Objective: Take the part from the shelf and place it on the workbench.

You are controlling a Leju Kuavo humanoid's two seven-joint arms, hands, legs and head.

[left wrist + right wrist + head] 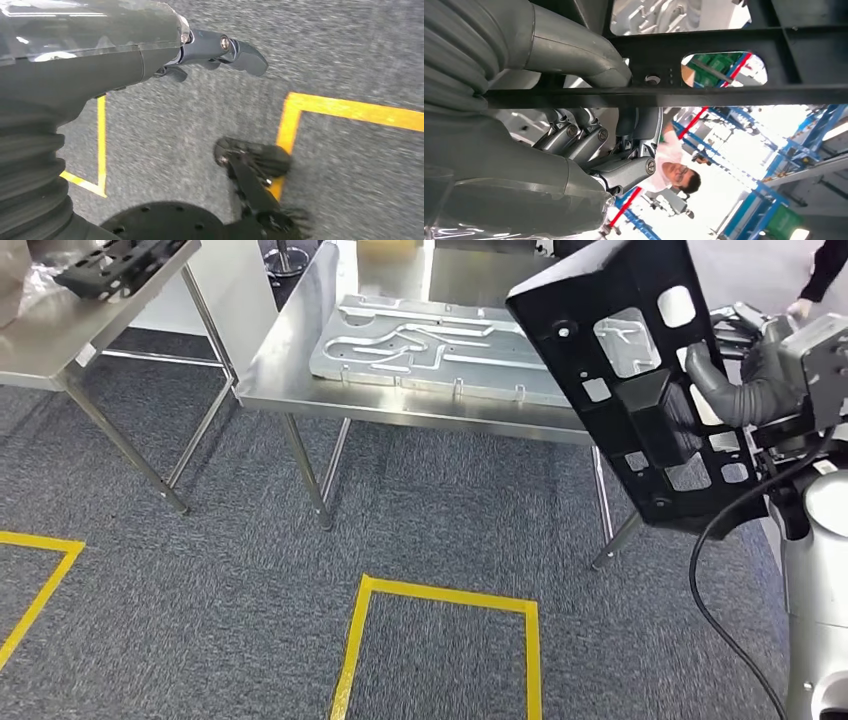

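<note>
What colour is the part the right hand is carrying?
Black: the part, with cut-out holes, is gripped by the right hand. The head view shows it best.

The head camera looked down over the desk [400,390]; wrist cameras sat close behind each robot hand [220,50], the left facing the floor [350,60].

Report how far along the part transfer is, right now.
Done: the black part is off the shelf, gripped by the right hand; the right wrist view shows fingers around its frame. In hand: it is carried, tilted, in front of the steel workbench, which already bears a grey machined plate. The left hand hangs empty over the carpet. Left: reach over the bench, set the part down, release.
</note>
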